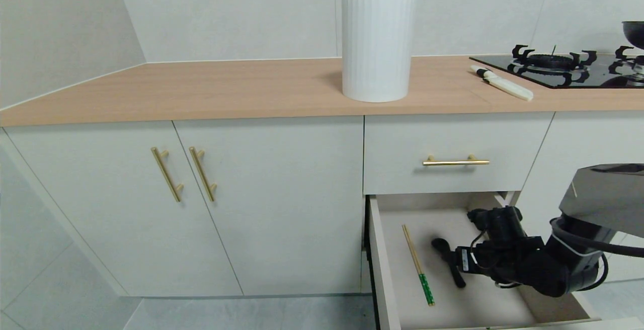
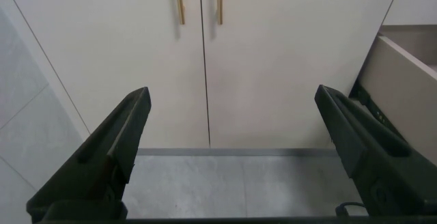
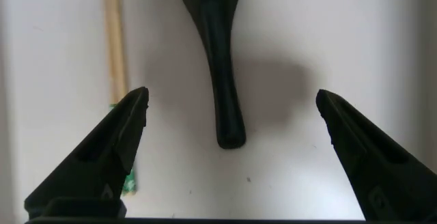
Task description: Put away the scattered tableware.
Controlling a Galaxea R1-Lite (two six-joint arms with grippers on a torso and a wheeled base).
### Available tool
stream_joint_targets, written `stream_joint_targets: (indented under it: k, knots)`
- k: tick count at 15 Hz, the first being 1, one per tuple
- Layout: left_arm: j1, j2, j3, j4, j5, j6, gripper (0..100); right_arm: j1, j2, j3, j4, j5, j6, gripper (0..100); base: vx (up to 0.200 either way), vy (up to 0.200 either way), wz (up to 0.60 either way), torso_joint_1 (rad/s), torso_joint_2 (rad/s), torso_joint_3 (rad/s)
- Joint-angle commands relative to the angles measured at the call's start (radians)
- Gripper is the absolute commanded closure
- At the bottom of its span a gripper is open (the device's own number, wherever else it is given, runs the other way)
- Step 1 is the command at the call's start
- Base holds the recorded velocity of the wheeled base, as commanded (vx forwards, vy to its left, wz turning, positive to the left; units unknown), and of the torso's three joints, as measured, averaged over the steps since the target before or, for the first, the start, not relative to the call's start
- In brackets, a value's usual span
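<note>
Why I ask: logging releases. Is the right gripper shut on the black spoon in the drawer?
No: the right gripper is open, its jaws wide apart above the black spoon lying free on the drawer floor.

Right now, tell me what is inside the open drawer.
In the drawer lie chopsticks and a black spoon, apart. The open right end effector hangs over the spoon; its arm hides the drawer's right side.

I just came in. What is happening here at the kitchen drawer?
The robot is tidying tableware. Its right tool hangs open over a black spoon lying in the open drawer, beside a pair of chopsticks. The left tool is open and empty, facing the cabinet doors. A knife lies on the countertop.
</note>
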State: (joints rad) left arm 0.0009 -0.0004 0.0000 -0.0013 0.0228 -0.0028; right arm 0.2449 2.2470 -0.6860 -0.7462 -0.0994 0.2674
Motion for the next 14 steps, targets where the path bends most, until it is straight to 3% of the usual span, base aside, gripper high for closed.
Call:
stream_joint_targets:
  k: [1, 8, 11, 14]
  knots:
    - [0.001, 0.0, 0.0, 0.0, 0.0, 0.0, 0, 0.031, -0.233, 0.079, 0.047, -0.02, -0.001, 0, 0.0, 0.0, 0.0, 0.0, 0.0, 0.0]
    - [0.001, 0.0, 0.0, 0.0, 0.0, 0.0, 0, 0.082, -0.687, 0.151, 0.404, -0.025, -0.019, 0, 0.0, 0.0, 0.0, 0.0, 0.0, 0.0]
    - [0.001, 0.0, 0.0, 0.0, 0.0, 0.0, 0, 0.123, -0.808, 0.118, 0.602, -0.023, -0.054, 0, 0.0, 0.0, 0.0, 0.0, 0.0, 0.0]
    - [0.001, 0.0, 0.0, 0.001, 0.0, 0.003, 0, 0.142, -0.879, 0.074, 0.708, -0.023, -0.056, 0, 0.0, 0.0, 0.0, 0.0, 0.0, 0.0]
